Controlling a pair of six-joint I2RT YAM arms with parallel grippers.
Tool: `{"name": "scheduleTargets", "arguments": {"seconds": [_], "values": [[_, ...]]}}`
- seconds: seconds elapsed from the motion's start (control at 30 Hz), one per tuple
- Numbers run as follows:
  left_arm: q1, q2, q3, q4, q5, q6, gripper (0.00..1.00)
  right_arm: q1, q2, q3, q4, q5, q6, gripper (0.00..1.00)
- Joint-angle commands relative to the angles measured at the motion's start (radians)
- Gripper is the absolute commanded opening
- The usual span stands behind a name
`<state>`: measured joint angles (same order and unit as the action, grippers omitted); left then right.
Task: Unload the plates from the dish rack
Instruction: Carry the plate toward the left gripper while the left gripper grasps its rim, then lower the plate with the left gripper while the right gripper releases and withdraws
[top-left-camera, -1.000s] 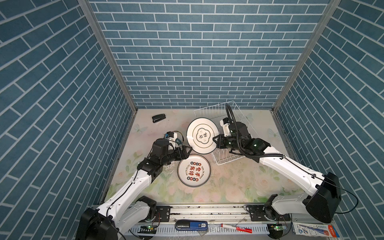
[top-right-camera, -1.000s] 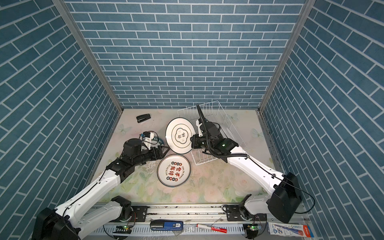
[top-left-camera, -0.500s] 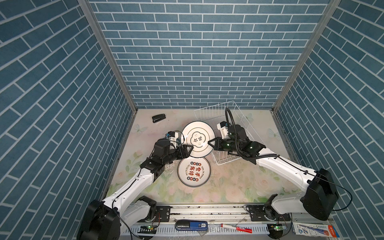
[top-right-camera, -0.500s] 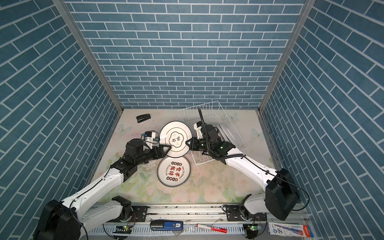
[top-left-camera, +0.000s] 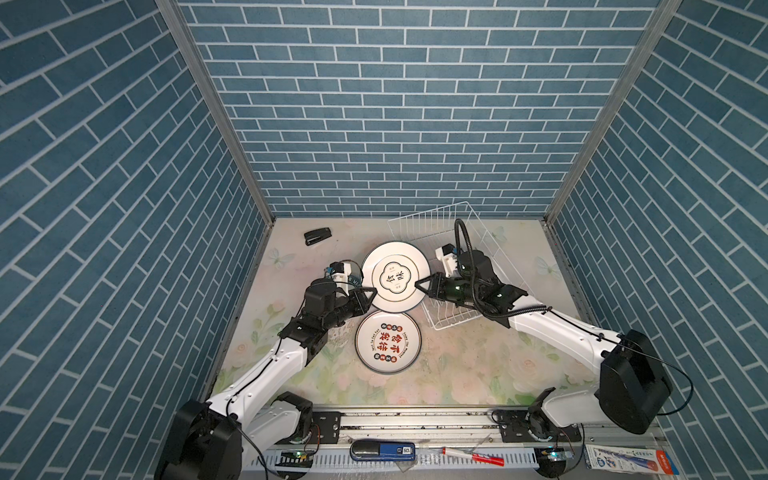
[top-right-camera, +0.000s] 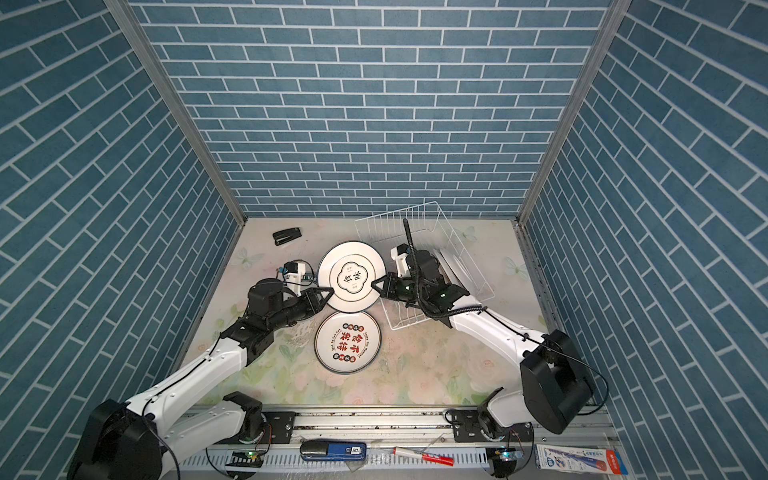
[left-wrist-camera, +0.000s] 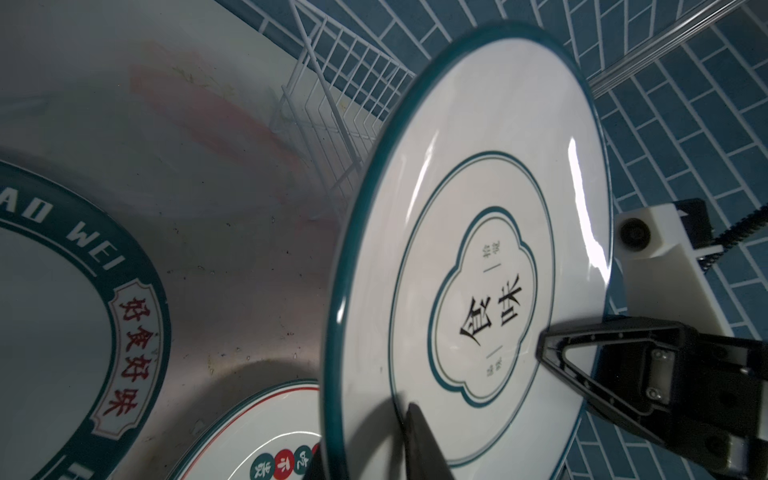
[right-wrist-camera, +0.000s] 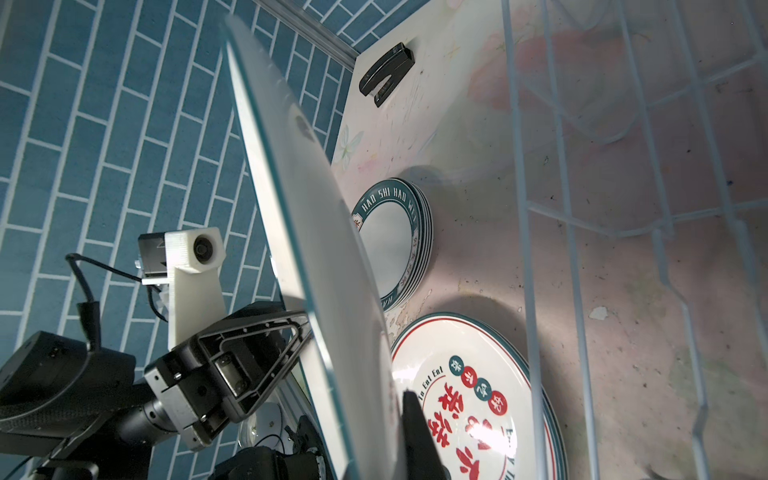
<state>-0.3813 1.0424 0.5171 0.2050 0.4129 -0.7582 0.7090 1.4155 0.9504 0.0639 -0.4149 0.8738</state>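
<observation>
We hold one green-rimmed plate (top-left-camera: 394, 276) up in the air. It is out of the dish rack (top-left-camera: 419, 226), just beside it, above the table (top-left-camera: 457, 365). Our right hand (top-left-camera: 420, 286) is closed tight on the plate's edge nearest the rack, since that arm is the one that reaches into the rack. Our left hand (top-left-camera: 371, 296) is closed on the far edge. Both pinch the thin rim, because that is the only part our fingers fit around. We think we are passing the plate from one hand to the other, as the piles lie on the left arm's side. The pile with red writing (top-left-camera: 388, 341) lies right below, and the green-band pile (right-wrist-camera: 395, 241) is near it. Some more plates (top-right-camera: 446, 262) seem to stand in the rack behind our right arm. If both hands pull, the plate could slip.
</observation>
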Motion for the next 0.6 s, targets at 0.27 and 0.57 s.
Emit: {"name": "scheduleTargets", "arguments": {"seconds": [0.27, 0.57], "values": [[-0.030, -0.008, -0.015, 0.005, 0.048, 0.083, 0.00, 0.030, 0.040, 0.003, 0.122, -0.074, -0.001, 0.13], [-0.025, -0.081, 0.012, -0.149, 0.006, 0.095, 0.00, 0.024, 0.017, 0.038, -0.028, 0.007, -0.091, 0.42]]}}
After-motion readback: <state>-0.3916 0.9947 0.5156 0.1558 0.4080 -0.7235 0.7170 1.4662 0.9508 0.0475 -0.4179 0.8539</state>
